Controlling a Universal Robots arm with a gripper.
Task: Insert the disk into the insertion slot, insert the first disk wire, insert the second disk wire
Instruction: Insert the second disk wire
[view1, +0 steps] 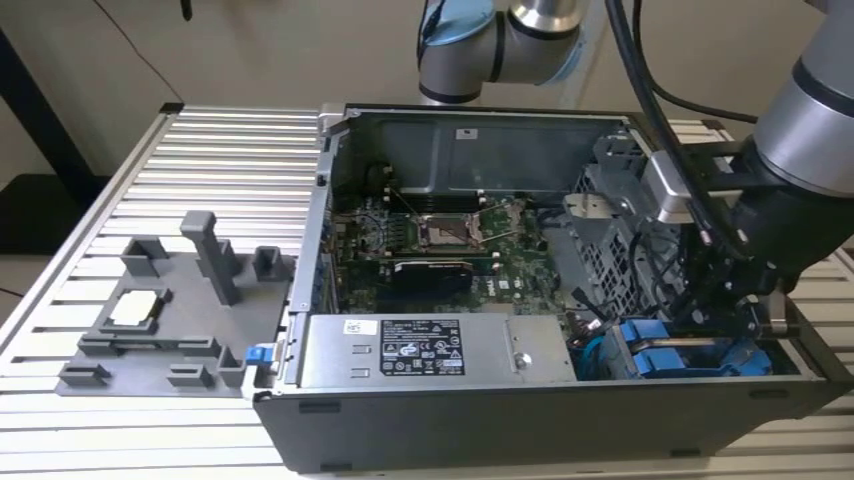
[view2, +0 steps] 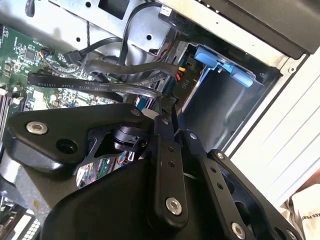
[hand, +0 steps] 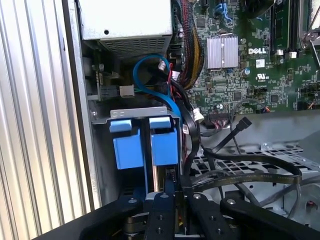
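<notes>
Where the gripper reaches into the corner of the open computer case, the entries run outward as follows.

1. Gripper: black, linked arms, hanging over the drive bay end of the case in the exterior view. It is most likely closed on something; a bundle of black flat cables meets right at its tip in both wrist views.

2. The disk: bright blue frame showing, seated in the insertion slot, a bay of the grey sheet-metal cage. It sits just beyond the gripper tip.

3. Second blue-fronted unit: just beside the disk in the same cage, its front level with the disk's.

4. Blue data cable: loops from behind the cage rim down towards the disk's side.

5. Power supply: silver box with a printed label, against the case's front wall in the exterior view, next to the cage.

6. Motherboard: green, lying flat on the case floor, with a square processor socket near its middle and a finned silver heatsink nearer the cage.

7. Slatted aluminium table: carries the case.

8. Grey parts fixture: on the table, right beside the case towards the exterior view's left, with upright posts and one small pale part lying in it.
</notes>
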